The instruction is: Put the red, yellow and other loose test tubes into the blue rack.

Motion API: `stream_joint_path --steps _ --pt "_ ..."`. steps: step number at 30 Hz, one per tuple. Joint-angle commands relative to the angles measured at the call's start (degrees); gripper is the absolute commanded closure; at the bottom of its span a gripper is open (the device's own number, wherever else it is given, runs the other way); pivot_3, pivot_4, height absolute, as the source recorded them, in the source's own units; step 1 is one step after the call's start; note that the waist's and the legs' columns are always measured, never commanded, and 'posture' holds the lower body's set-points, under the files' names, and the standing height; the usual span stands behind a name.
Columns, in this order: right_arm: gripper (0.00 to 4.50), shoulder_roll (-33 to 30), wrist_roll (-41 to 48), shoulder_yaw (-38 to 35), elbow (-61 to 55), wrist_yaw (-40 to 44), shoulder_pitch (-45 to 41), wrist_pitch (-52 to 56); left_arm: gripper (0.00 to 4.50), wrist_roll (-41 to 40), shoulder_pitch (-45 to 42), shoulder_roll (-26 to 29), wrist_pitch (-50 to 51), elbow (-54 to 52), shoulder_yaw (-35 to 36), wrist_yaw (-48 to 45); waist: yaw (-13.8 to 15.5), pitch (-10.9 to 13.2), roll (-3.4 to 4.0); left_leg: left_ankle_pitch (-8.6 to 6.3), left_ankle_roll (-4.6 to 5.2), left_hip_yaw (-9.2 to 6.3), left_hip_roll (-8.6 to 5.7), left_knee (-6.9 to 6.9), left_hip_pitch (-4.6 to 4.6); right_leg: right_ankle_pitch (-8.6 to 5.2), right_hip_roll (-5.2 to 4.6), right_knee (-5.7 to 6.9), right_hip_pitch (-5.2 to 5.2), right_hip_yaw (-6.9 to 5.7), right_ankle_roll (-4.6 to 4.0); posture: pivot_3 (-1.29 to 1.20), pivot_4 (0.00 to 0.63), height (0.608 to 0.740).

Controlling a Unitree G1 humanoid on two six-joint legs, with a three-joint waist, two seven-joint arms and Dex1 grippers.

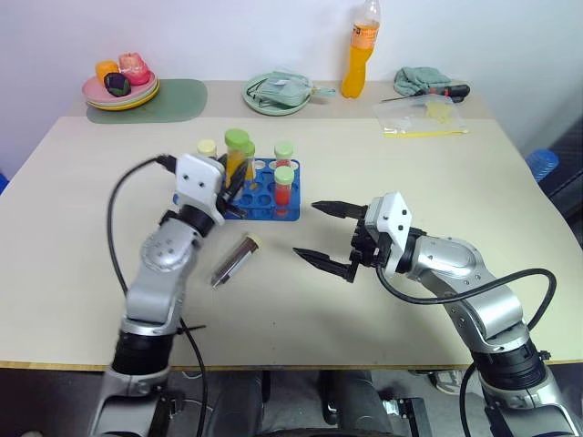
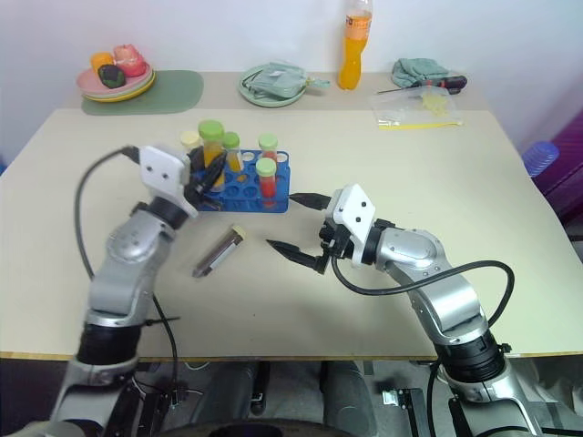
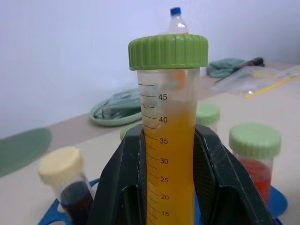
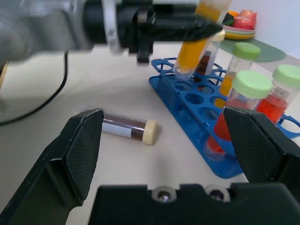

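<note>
My left gripper (image 1: 233, 179) is shut on a yellow-orange test tube (image 3: 169, 159) with a green cap (image 1: 237, 138). It holds the tube upright, tilted slightly, over the far left holes of the blue rack (image 1: 265, 204), with the tube's lower end at the rack top. Two red tubes (image 1: 283, 186) with pale green caps and a dark tube with a cream cap (image 3: 65, 180) stand in the rack. Another dark tube (image 1: 233, 261) with a cream cap lies loose on the table in front of the rack. My right gripper (image 1: 307, 229) is open to its right, level, pointing toward it.
Along the back edge stand a plate of toy fruit (image 1: 121, 88) on a green mat, a green round plate (image 1: 277, 94) with a cloth, an orange bottle (image 1: 362, 50), a teal rag (image 1: 421, 79), a screwdriver and a plastic bag (image 1: 422, 116).
</note>
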Motion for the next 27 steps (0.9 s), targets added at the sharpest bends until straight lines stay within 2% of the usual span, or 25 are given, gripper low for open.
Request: stream_joint_path --steps 1,14,27 --pt "0.00 0.2 0.1 -1.2 -1.4 -0.5 -0.5 -0.4 3.77 -0.1 -0.6 -2.3 -5.9 2.4 1.6 1.9 0.0 0.0 0.00 0.00 0.00 0.00 0.00 0.01 0.00 0.00 0.00 0.00 0.01 0.00 0.00 0.00 0.150 0.740" --pt "0.00 -0.2 0.0 -1.5 -2.5 -1.1 0.7 -0.1 3.77 0.0 -3.6 -5.4 -12.5 13.9 1.7 1.2 0.1 0.0 0.00 0.00 0.01 -0.01 -0.08 0.02 0.00 0.01 -0.02 -0.01 0.04 -0.02 0.01 0.00 0.150 0.740" --pt "0.00 -0.3 -0.3 -1.0 -3.1 -1.3 1.5 -0.3 3.77 1.0 -4.6 -7.5 -13.6 16.6 0.7 0.8 0.1 0.0 0.00 0.00 0.01 -0.04 -0.10 0.02 0.01 0.01 -0.01 -0.01 0.05 -0.03 0.01 0.00 0.150 0.740"
